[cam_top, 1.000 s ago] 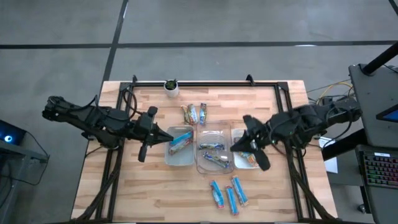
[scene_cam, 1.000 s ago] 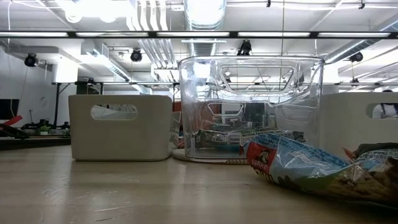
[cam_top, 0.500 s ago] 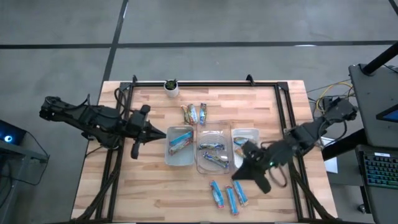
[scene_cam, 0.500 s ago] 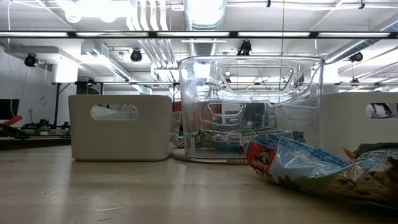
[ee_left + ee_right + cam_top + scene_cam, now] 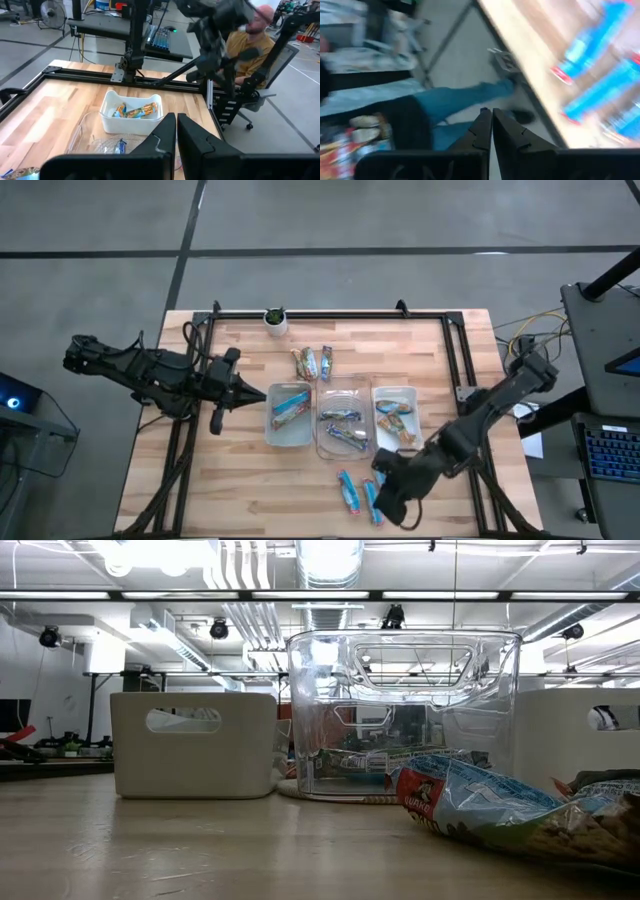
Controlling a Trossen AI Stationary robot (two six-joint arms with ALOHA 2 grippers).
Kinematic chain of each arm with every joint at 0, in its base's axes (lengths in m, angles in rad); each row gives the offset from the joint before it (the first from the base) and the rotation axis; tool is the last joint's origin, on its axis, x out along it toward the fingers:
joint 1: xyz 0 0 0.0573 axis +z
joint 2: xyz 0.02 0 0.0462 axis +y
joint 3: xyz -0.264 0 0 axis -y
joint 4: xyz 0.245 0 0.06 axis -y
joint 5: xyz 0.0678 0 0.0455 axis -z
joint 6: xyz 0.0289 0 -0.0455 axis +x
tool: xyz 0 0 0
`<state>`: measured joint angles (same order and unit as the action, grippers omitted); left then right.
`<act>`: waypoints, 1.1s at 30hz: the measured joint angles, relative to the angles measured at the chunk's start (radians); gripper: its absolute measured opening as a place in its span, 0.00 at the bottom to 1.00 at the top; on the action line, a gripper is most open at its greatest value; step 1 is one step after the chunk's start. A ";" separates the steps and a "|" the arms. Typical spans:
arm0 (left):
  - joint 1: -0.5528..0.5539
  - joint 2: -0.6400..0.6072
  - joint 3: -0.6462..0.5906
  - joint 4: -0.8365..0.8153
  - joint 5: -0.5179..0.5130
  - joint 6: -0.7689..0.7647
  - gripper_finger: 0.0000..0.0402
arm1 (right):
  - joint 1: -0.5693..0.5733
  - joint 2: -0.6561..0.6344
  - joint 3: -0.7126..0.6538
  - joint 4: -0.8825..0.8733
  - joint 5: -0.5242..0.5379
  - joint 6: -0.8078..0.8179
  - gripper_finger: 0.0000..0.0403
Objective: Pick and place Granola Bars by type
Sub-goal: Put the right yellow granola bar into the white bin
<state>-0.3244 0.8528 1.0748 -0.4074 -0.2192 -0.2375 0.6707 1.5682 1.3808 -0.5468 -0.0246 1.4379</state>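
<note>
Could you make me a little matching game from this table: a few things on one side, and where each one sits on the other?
Things:
1. plant pot
2. left tray
3. clear middle tray
4. right gripper

Places:
A. over the loose blue bars at the table's near edge
B. far edge of the table
C. holds one blue bar
D. between the two white trays

Pairs: 1-B, 2-C, 3-D, 4-A

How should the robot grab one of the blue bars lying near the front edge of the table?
Best from straight above, pinching the middle of a blue bar across its narrow sides. It lies flat on the table, long and thin, so the short width fits between the fingers. The right pincer hangs shut just over that group, so it would need to open first.
</note>
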 joint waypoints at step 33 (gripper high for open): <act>0.000 0.000 0.000 0.004 -0.087 0.047 0.00 | -0.054 0.136 0.000 -0.202 -0.031 0.121 0.02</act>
<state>-0.3241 0.8532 1.0748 -0.4030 -0.3061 -0.1905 0.6170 1.7039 1.3804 -0.7485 -0.0553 1.5591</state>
